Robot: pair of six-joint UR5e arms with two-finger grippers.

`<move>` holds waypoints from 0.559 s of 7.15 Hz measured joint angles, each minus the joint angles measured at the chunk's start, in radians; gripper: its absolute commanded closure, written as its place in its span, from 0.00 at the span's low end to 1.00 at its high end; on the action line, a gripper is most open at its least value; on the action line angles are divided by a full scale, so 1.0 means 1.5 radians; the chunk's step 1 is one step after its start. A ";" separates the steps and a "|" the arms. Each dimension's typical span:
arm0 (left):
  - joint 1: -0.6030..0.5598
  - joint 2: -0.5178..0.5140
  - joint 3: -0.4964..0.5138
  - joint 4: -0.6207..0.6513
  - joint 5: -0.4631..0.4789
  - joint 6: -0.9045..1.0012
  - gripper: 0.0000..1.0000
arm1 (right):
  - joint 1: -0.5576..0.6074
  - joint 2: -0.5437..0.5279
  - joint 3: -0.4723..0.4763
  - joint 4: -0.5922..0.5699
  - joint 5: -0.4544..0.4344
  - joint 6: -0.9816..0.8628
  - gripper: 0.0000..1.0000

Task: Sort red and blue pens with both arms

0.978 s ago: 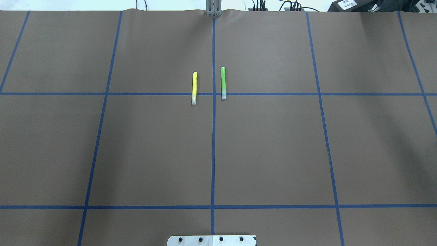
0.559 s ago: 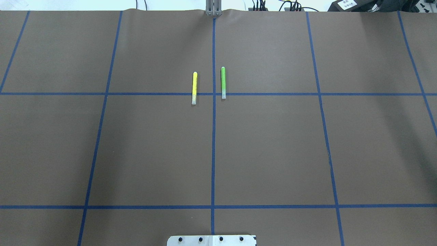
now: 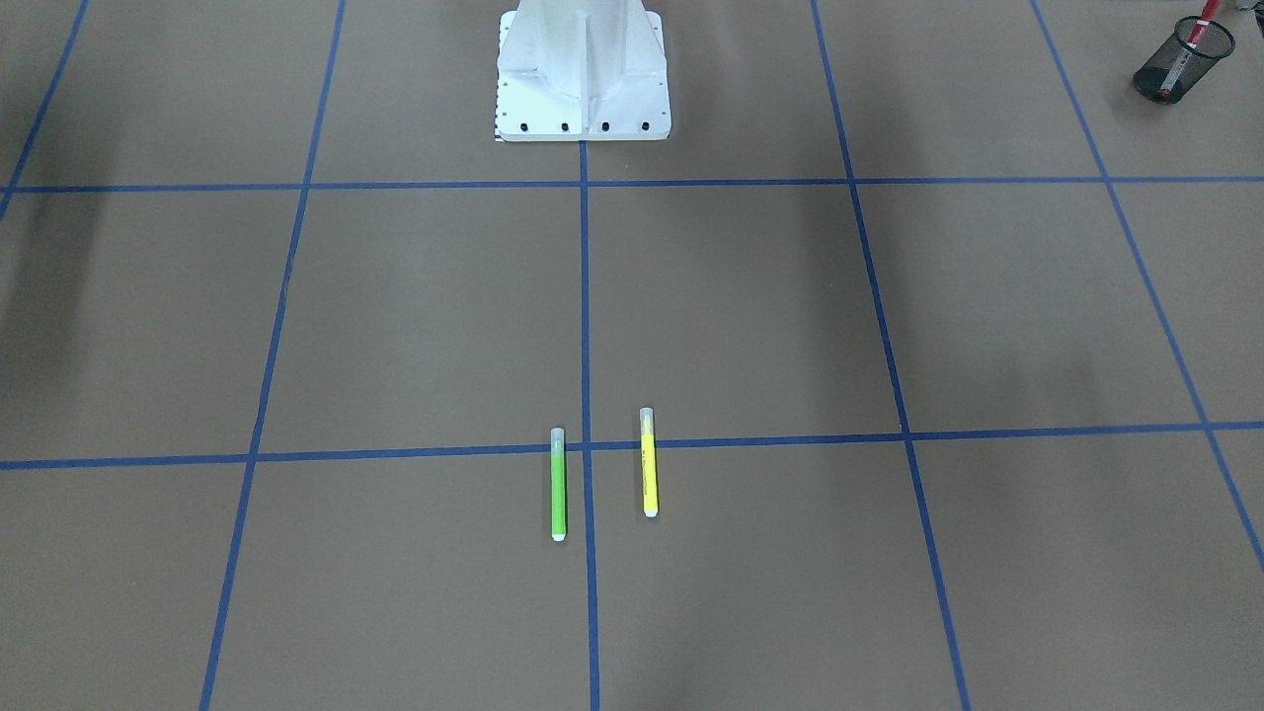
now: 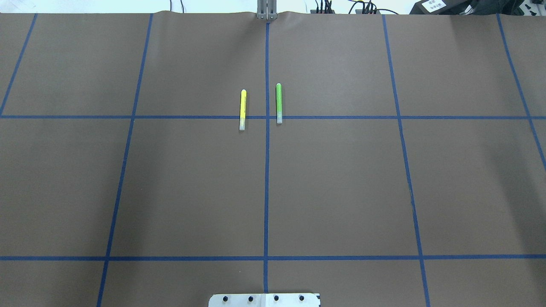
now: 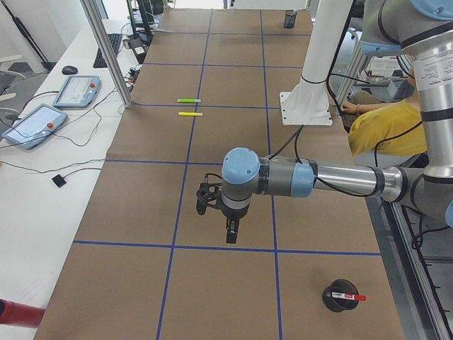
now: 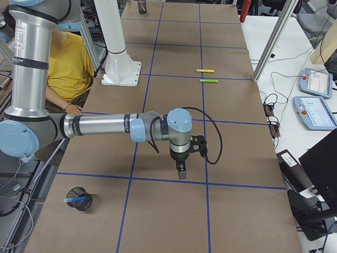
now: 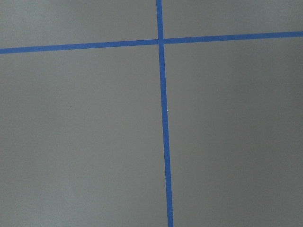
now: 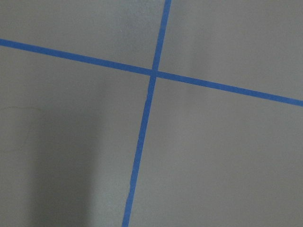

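Observation:
The red pen (image 5: 355,297) stands in a black mesh cup (image 5: 334,300) near the table's left end; the same red pen (image 3: 1199,28) and cup (image 3: 1175,71) also show in the front view. In the right side view the blue pen (image 6: 72,200) rests in another black mesh cup (image 6: 84,204). My left gripper (image 5: 231,236) hangs above bare table, pointing down, a short way from the red pen's cup. My right gripper (image 6: 181,172) hangs likewise, off to one side of the blue pen's cup. Both show only in side views, so I cannot tell whether they are open or shut. Both wrist views hold only brown table and blue tape.
A yellow marker (image 4: 242,109) and a green marker (image 4: 279,103) lie side by side at the table's middle, far side. The white pedestal (image 3: 583,69) stands at the robot's edge. A seated person in a yellow shirt (image 5: 388,126) is behind the robot.
Faint shadows at the table's right side have shifted a little. The yellow and green markers lie as before.

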 measured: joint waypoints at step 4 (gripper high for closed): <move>0.000 -0.004 0.004 0.000 0.002 -0.002 0.00 | 0.000 -0.034 0.005 0.014 0.006 -0.003 0.00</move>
